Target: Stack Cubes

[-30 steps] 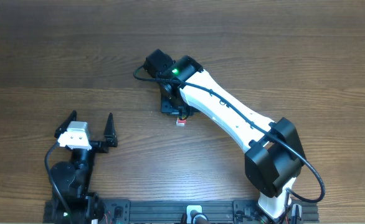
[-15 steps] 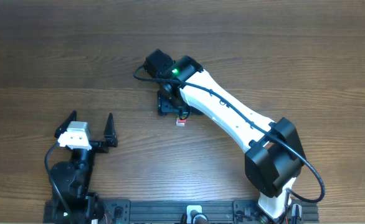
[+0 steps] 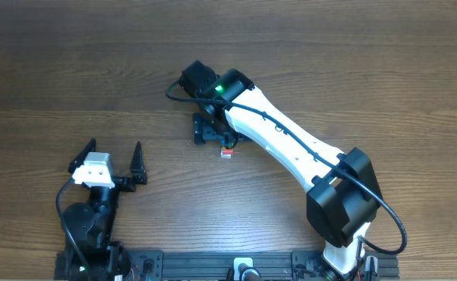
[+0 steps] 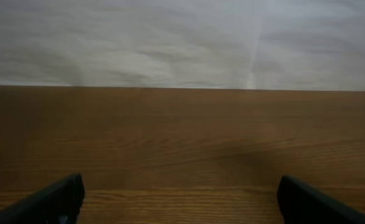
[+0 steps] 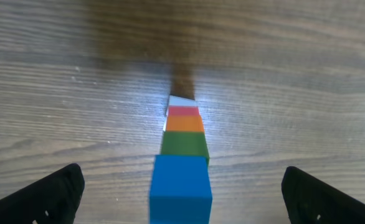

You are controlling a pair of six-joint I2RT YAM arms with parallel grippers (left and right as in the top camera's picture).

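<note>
A stack of cubes stands on the wooden table [image 5: 307, 81]. In the right wrist view a blue cube [image 5: 181, 180] is on top, and below it come a green cube [image 5: 184, 144], an orange cube [image 5: 185, 123], a red cube [image 5: 183, 111] and a white cube [image 5: 180, 101]. My right gripper [image 5: 182, 179] hangs open above the stack, its fingers [image 5: 58, 190] wide apart on either side and touching nothing. From above, the right gripper [image 3: 207, 129] is at the table's middle, and the stack's foot [image 3: 227, 153] peeks out beside the arm. My left gripper [image 3: 114, 147] rests open near its base.
Bare wooden table [image 3: 369, 70] lies all around the stack. The left wrist view looks across the table [image 4: 182, 137] to a pale wall [image 4: 182, 37]. The arms' base rail [image 3: 228, 265] runs along the near edge.
The right gripper has drifted slightly to the left in the top view. The stack and the left arm have not moved.
</note>
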